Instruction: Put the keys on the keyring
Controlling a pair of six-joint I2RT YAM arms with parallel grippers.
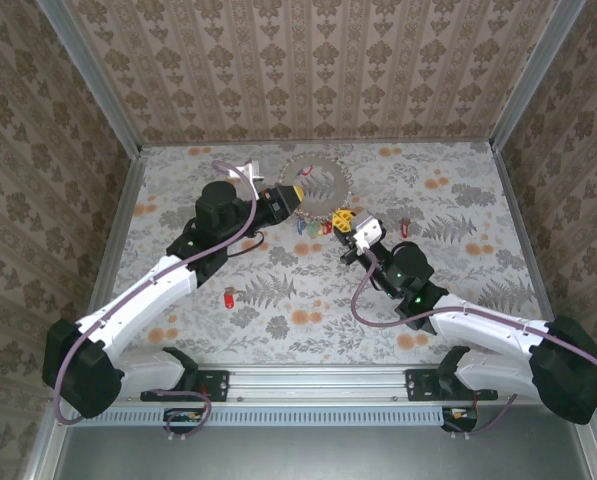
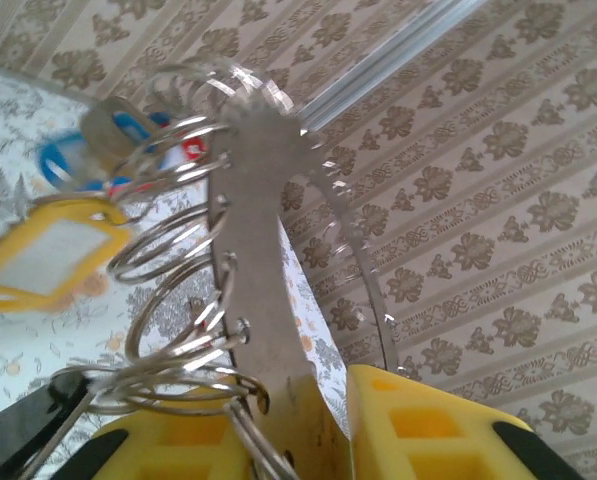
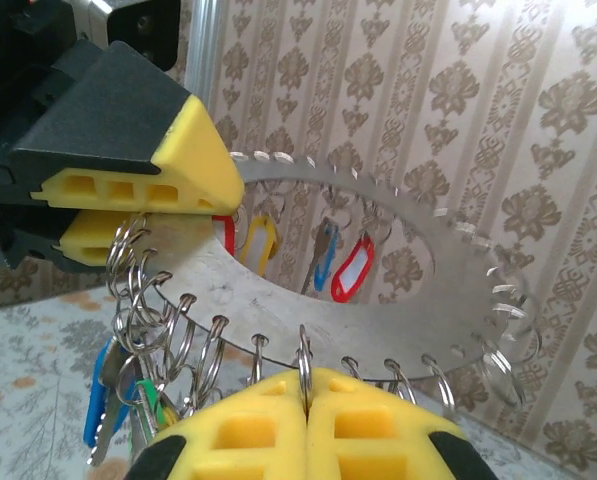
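Now keyring (image 3: 268,305) is hanging between grippers: right gripper (image 3: 306,385) is pinching a rim loop (image 3: 303,345), left gripper (image 3: 228,208) is straddling its left rim, grip unclear.

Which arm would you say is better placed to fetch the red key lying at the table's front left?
Left, probably: the red key lies beside its forearm, whereas the right gripper is shut on a small ring on the keyring, farther away.

arms (image 1: 143,290): white links, black joints | cable (image 1: 354,300): purple, looped | fingers (image 3: 258,430): yellow, ribbed pockets | bases (image 1: 78,375): black
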